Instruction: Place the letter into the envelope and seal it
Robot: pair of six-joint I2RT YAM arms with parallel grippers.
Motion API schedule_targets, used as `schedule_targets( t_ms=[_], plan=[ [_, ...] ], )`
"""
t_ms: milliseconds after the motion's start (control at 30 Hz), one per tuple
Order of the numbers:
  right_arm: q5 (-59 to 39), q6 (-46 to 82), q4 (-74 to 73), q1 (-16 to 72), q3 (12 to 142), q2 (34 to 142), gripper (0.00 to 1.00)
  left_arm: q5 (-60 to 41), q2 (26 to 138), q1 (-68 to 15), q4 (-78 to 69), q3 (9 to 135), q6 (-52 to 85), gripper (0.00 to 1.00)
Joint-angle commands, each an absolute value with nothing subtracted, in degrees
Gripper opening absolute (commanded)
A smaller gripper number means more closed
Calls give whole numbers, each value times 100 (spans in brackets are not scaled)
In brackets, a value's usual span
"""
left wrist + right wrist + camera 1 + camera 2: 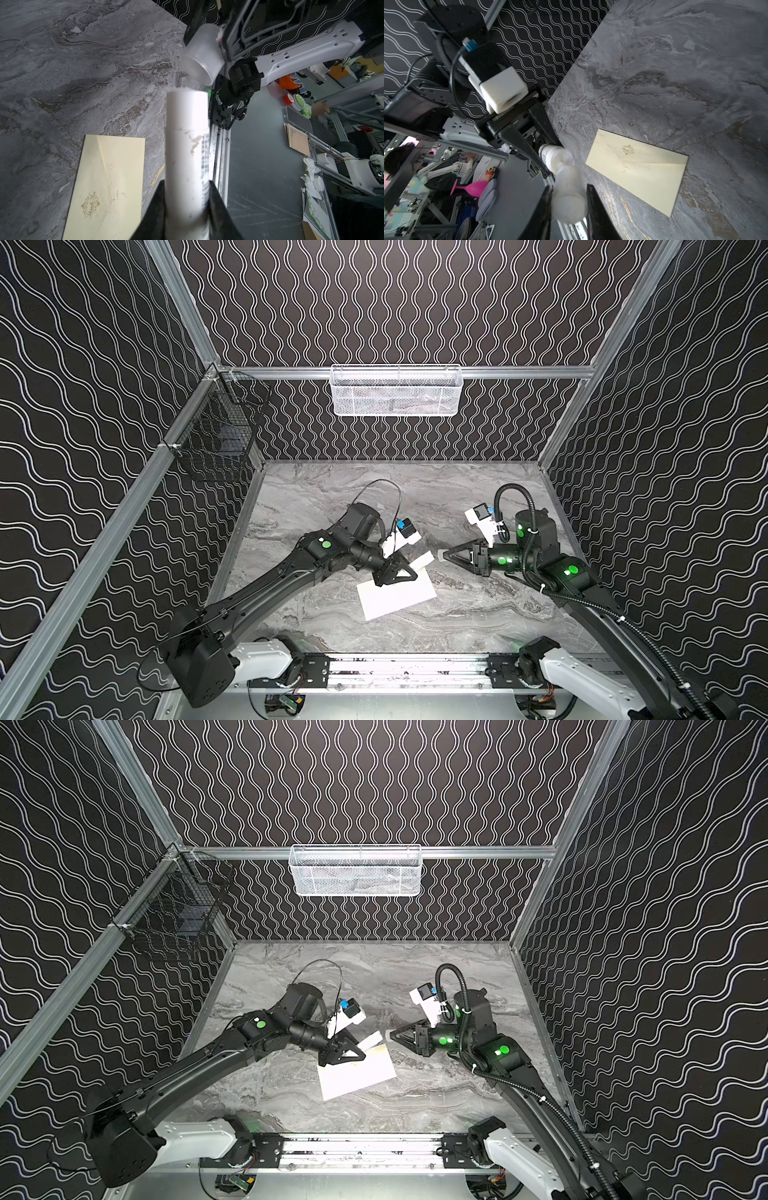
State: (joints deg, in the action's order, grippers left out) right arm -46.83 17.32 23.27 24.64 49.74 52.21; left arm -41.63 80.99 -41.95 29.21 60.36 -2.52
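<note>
Grey marbled counter (pixel 374 497) inside a booth with black, wavy-lined walls. We see the left gripper (pixel 187 184) pinching the base of a white glue stick (pixel 187 135), held above the counter. Facing it, the right gripper (pixel 569 187) pinches the stick's frosted cap (pixel 202 60), which is tilted, its mouth just beside the stick's tip and apparently not touching.

Below the left gripper, the cream envelope (pixel 108 176) lies flat, angled flap down, showing a gold "Thank You" emblem. We cannot see the letter; we judge it is likely inside.

We take this as the sealing step, but cannot tell uncapping from recapping. Next, either the bare tip reaches the flap's edge, or cap and stick line up squarely.
</note>
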Motion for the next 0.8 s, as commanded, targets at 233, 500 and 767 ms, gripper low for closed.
schedule_targets(
  t_ms=[233,500,767],
  plan=[
    [-5365,1795,1852,2470,4975,5284,15,-4455,8035,-4193,2720,6052,-349,0],
    [-5438,1759,1863,2577,4986,5417,14,-4517,7905,-4244,2682,6025,-334,0],
    [-5533,1764,1791,2856,5057,5528,14,-4581,7844,-4332,2641,5994,-358,0]
  ],
)
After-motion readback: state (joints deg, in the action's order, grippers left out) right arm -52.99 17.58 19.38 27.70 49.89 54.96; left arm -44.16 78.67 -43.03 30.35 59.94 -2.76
